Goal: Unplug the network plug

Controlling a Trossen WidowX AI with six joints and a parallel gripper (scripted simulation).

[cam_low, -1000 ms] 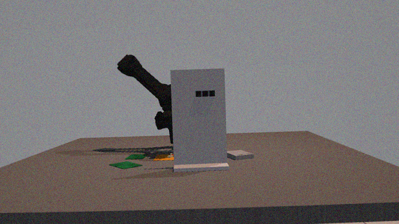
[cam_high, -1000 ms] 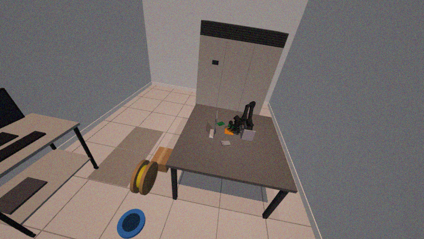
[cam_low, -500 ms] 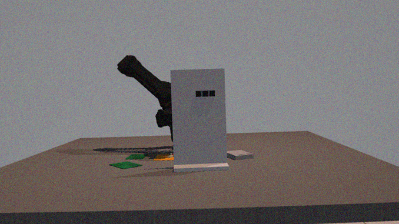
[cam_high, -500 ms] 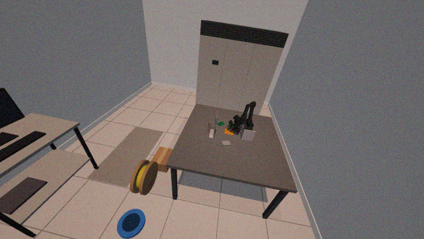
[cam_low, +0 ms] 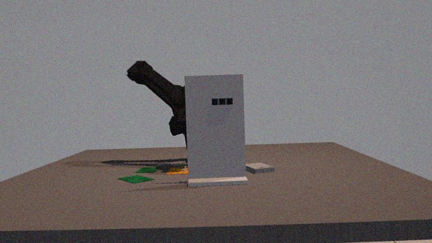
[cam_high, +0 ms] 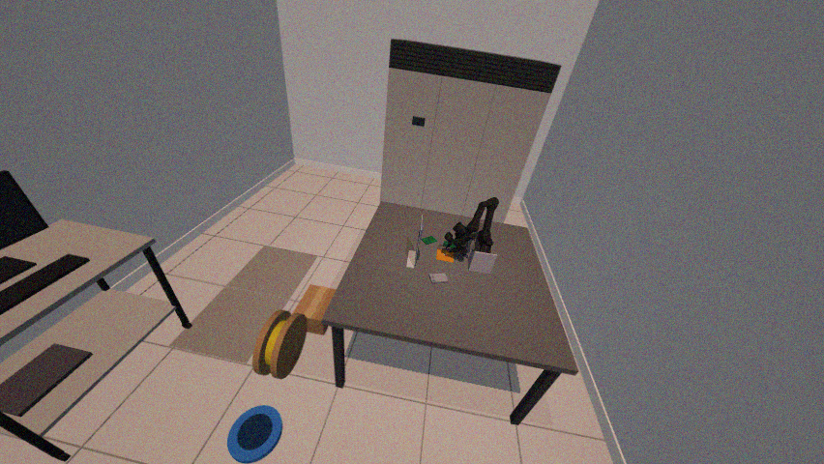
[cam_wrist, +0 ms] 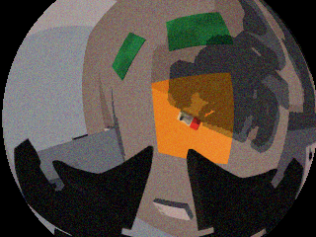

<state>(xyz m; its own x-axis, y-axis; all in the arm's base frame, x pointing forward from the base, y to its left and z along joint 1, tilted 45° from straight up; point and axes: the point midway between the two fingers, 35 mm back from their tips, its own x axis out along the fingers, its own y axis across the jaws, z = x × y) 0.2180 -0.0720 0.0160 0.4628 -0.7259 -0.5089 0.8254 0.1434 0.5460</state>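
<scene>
The small plug (cam_wrist: 189, 119), pale at one end and red at the other, lies within the orange marked square (cam_wrist: 168, 138) (cam_high: 442, 255) (cam_low: 175, 172). My gripper (cam_wrist: 170, 152) is partly open, with nothing between its black fingertips. The plug is beyond the tips in the wrist view, apart from them. The upright grey panel (cam_low: 216, 135) (cam_wrist: 91, 155) (cam_high: 411, 259) stands on a pale base and hides the gripper in the exterior view. The socket's front and the plug's tab cannot be made out.
Two green patches (cam_wrist: 129, 55) (cam_wrist: 197, 32) lie beyond the square. A flat pale block (cam_high: 438, 278) (cam_low: 260, 168) (cam_wrist: 172, 209) lies on the table (cam_high: 460, 310). A light upright plate (cam_high: 483, 262) stands near the arm's base. The arm's shadow covers part of the square.
</scene>
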